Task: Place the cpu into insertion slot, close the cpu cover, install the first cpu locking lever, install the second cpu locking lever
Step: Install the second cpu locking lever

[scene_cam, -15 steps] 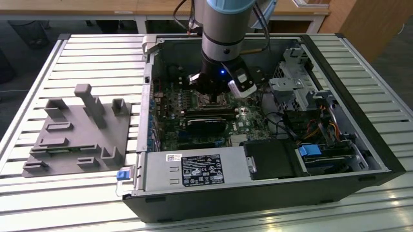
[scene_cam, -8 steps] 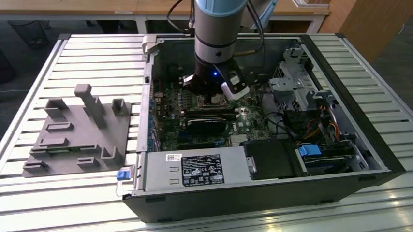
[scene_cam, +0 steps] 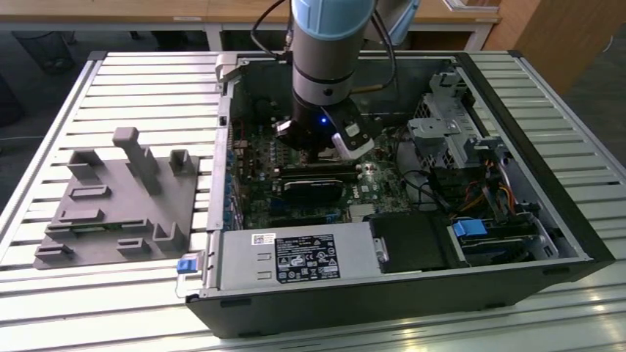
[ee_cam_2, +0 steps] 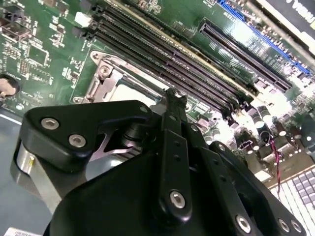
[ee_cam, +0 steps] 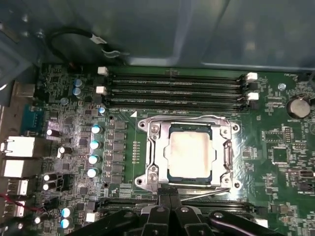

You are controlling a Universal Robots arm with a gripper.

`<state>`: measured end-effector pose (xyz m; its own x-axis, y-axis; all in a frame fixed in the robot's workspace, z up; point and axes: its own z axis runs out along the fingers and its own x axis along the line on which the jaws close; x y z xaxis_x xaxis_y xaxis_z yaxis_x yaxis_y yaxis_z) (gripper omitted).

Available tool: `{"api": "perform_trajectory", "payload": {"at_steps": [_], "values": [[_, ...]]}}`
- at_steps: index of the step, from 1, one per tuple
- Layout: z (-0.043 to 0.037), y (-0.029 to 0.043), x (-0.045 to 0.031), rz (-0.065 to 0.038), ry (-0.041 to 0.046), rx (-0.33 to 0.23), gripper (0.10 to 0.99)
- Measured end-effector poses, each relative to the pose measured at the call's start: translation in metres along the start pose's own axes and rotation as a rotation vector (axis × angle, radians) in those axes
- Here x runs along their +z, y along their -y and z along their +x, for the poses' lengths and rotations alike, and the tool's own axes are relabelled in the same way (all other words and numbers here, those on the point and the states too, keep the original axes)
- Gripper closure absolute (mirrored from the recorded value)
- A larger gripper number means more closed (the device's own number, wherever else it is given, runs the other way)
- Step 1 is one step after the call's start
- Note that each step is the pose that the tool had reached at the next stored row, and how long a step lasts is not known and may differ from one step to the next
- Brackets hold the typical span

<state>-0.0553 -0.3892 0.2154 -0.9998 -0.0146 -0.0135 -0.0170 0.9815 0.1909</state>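
Slatted metal table [scene_cam: 117,88], open computer case [scene_cam: 547,242]

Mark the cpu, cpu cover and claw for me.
cpu [ee_cam: 189,153], first wrist view, middle of its pale face.
cpu cover [ee_cam: 153,150], first wrist view, frame's side bar.
claw [ee_cam: 170,195], first wrist view, between its fingertips.

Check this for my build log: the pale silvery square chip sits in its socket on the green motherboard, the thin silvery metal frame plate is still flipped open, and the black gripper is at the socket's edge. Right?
Not quite. In the first wrist view the thin silvery metal frame plate lies closed over the pale silvery square chip, framing it, not flipped open. The chip does sit in its socket on the green motherboard, and the black gripper is at the socket's edge.
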Motion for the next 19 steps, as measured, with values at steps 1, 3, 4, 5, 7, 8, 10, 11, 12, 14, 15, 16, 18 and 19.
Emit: {"api": "perform_trajectory", "payload": {"at_steps": [1, 3, 4, 5, 7, 8, 10, 11, 12, 14, 15, 16, 18, 19], "values": [[0.0004, 0.0014, 0.0004, -0.003, 0.0001, 0.0, 0.98], [0.001, 0.005, 0.0003, -0.016, 0.0005, 0.0, 0.98], [0.0013, 0.0068, 0.0001, -0.022, 0.0006, 0.0, 0.98], [0.0016, 0.0079, 0.0, -0.027, 0.0006, 0.0, 0.98], [0.0042, 0.0094, -0.0001, -0.039, 0.0008, 0.001, 0.98], [0.006, 0.01, -0.0001, -0.044, 0.0009, 0.001, 0.98], [0.0081, 0.0109, 0.0008, -0.049, 0.001, 0.001, 0.98], [0.0088, 0.0115, 0.0018, -0.05, 0.0011, 0.001, 0.98], [0.009, 0.0121, 0.0031, -0.052, 0.0011, 0.0, 0.98], [0.0092, 0.0129, 0.0058, -0.058, 0.0011, 0.001, 0.98], [0.0092, 0.0132, 0.0071, -0.061, 0.0013, 0.001, 0.98], [0.0093, 0.0137, 0.0084, -0.063, 0.0013, 0.001, 0.98], [0.0101, 0.0152, 0.0104, -0.066, 0.0013, 0.001, 0.98], [0.011, 0.0167, 0.011, -0.069, 0.0014, 0.001, 0.98]]}}
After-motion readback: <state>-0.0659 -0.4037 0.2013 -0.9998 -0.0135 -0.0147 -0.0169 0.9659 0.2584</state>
